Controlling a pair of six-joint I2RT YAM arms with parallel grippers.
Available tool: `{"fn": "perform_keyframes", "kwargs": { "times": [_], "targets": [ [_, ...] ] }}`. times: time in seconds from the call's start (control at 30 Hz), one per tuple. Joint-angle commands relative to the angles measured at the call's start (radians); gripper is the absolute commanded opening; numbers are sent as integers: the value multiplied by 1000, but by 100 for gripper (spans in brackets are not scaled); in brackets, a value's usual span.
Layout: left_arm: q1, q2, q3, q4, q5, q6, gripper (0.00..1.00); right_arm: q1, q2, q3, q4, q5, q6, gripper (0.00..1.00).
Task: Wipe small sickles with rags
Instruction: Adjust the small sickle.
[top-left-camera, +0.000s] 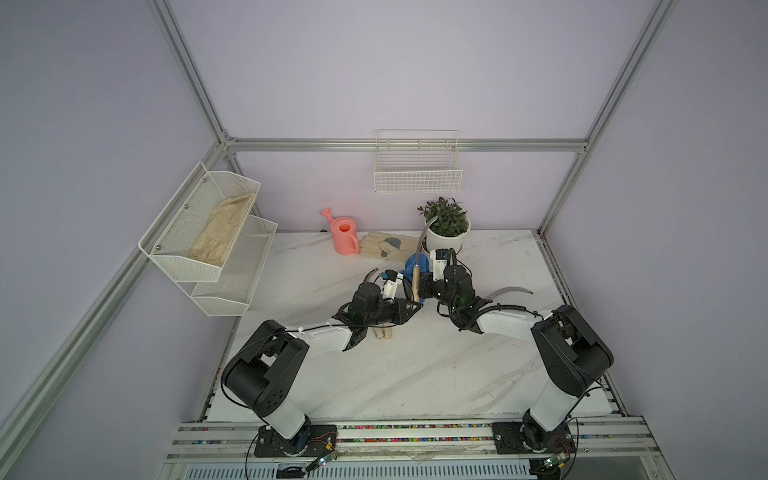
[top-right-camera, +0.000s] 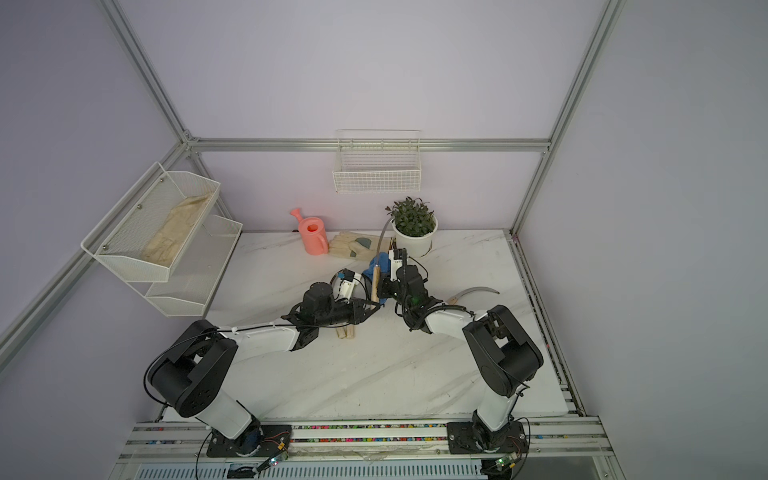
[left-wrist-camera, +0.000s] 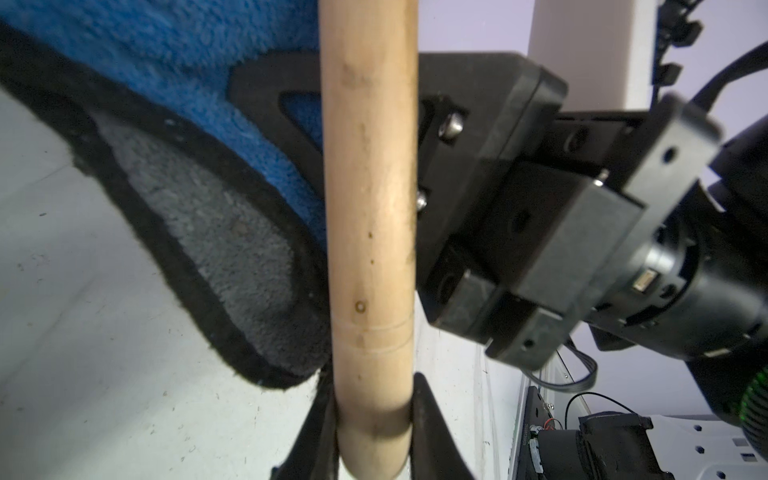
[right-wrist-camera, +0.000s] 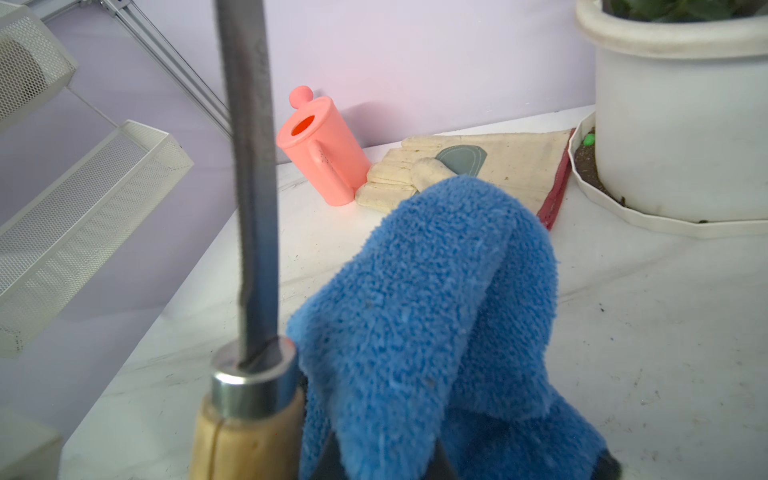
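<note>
One small sickle stands upright in mid-table, its pale wooden handle (top-left-camera: 415, 283) (left-wrist-camera: 370, 208) clamped low down by my left gripper (top-left-camera: 417, 302) (left-wrist-camera: 372, 415), which is shut on it. The grey blade (top-left-camera: 427, 228) (right-wrist-camera: 251, 166) curves up toward the plant. My right gripper (top-left-camera: 423, 286) (right-wrist-camera: 386, 457) is shut on the blue rag (top-left-camera: 412, 263) (right-wrist-camera: 436, 311), which bunches beside the metal ferrule and hides most of the fingers. Another sickle (top-left-camera: 509, 291) (top-right-camera: 478, 291) lies on the table to the right. Two handle ends (top-left-camera: 383, 332) stick out from under my left arm.
A pink watering can (top-left-camera: 345, 235), beige gloves (top-left-camera: 384, 245) and a potted plant (top-left-camera: 446, 232) line the back of the marble table. A white wire basket (top-left-camera: 417, 178) hangs on the back wall. A two-tier mesh shelf (top-left-camera: 183, 264) holding gloves hangs at the left.
</note>
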Motion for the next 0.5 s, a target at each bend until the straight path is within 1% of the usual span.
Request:
{"fn": "perform_keyframes", "kwargs": {
  "times": [0.0,0.1,0.2,0.33,0.47],
  "targets": [
    [-13,21,35,79,76,14,0,33,-25,0,83,-94,14,0],
    [3,18,17,121,78,-9,0,26,-35,-20,71,-46,30,0],
    [36,5,-27,222,111,-48,0,-1,-40,-24,45,-39,47,0],
    [107,-12,-99,379,164,-127,0,-16,-46,-35,-3,10,31,0],
    [169,-18,-139,482,216,-192,0,-16,-42,-60,-12,29,2,0]
  ]
}}
